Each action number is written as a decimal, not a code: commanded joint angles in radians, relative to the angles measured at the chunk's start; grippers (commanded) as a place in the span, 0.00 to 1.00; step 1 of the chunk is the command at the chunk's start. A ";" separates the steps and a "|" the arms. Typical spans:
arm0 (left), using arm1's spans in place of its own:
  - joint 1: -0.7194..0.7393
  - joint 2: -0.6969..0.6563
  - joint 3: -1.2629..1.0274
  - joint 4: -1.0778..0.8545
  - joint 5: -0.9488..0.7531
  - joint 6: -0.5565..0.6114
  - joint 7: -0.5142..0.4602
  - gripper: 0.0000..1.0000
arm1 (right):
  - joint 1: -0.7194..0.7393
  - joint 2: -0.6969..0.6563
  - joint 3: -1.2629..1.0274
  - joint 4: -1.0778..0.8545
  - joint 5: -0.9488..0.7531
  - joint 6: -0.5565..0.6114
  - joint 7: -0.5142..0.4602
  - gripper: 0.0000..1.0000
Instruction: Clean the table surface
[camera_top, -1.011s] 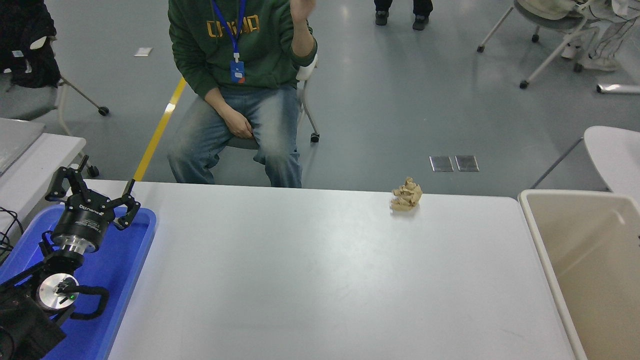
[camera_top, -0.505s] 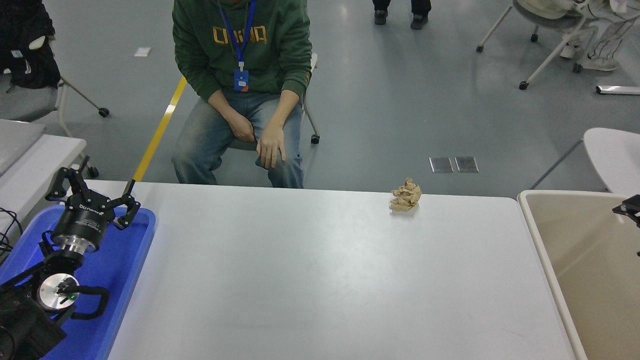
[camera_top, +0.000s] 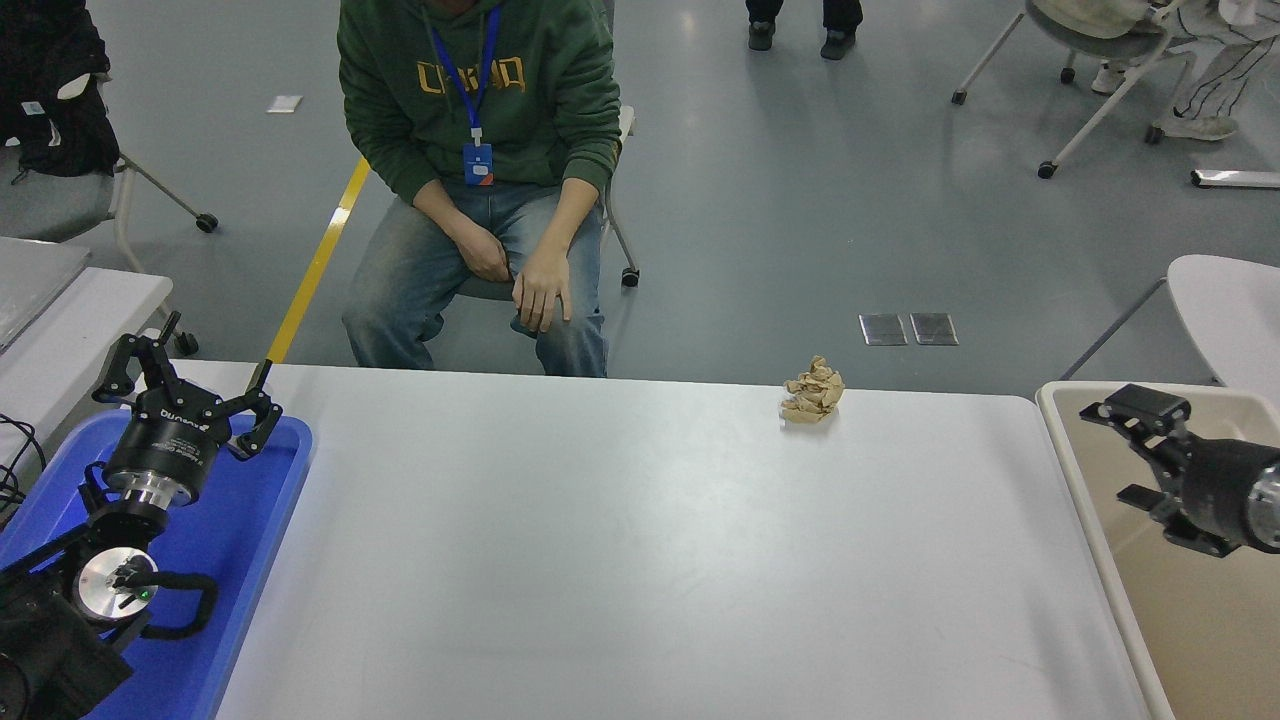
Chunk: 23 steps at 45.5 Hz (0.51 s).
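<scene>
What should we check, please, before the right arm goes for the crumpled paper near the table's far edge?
1. Crumpled paper lies alone on the table surface, unobstructed: ok.
2. Right hand is over the beige bin, apart from the paper: ok.
3. Right hand open: ok.
4. Left hand parked over the blue tray, out of the path: ok.
5. Seated person's hand is off the table: ok.
6. Bin contents: cannot tell.
</scene>
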 joint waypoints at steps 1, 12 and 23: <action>0.000 0.000 0.000 0.000 0.000 0.000 0.000 1.00 | 0.001 0.168 0.005 -0.035 -0.001 -0.086 -0.001 1.00; 0.000 0.000 0.000 0.000 0.000 0.000 0.000 1.00 | 0.007 0.366 0.001 -0.200 -0.001 -0.111 -0.004 1.00; 0.000 0.000 0.000 0.000 0.000 0.000 0.000 1.00 | 0.018 0.527 0.008 -0.391 -0.001 -0.111 -0.004 1.00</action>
